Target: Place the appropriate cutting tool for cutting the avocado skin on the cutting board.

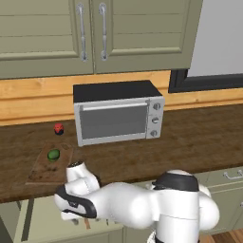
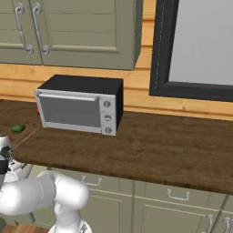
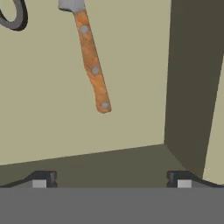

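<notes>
The tool (image 3: pixel 111 181) hangs empty, its tips spread wide apart, just short of the knife (image 3: pixel 92 61) lying on the drawer floor (image 3: pixel 43 109).

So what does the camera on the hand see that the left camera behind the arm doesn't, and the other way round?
Hand view: the knife, with orange-brown handle and silver blade, lying inside a pale drawer, plus a dark ring-shaped tool, with the end effector open. Left base view: the avocado on the cutting board, a red ball and the toaster oven. Shared: perhaps the knife handle, glimpsed under the arm.
</notes>
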Tool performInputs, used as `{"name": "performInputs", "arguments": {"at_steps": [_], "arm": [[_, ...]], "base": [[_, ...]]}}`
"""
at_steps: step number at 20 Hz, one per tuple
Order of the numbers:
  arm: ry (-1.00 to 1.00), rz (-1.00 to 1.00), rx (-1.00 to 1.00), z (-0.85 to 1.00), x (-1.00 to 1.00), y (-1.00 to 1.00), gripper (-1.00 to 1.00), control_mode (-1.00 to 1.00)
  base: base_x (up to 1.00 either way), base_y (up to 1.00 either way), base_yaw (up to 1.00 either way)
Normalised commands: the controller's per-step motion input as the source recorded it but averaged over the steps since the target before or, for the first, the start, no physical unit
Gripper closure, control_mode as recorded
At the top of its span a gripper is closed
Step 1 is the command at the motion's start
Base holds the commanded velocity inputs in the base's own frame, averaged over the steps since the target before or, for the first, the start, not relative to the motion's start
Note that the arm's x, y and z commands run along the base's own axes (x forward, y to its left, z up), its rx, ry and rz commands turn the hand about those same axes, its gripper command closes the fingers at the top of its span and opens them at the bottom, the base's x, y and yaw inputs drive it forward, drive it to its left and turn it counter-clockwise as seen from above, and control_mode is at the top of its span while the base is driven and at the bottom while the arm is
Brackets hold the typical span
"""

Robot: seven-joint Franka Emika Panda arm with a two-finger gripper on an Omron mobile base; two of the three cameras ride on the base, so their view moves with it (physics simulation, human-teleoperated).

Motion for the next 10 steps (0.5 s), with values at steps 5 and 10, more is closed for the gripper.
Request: {"name": "performInputs", "arguments": {"at_steps": [5,10], "arm": [[0.11,0.0,0.0,-0.47,0.26,0.11,-1.0,-1.0],[0.16,0.0,0.0,-0.48,0.06,0.17,-1.0,-1.0]], "base": [[0.0,0.0,0.0],[0.0,0.0,0.0]]}}
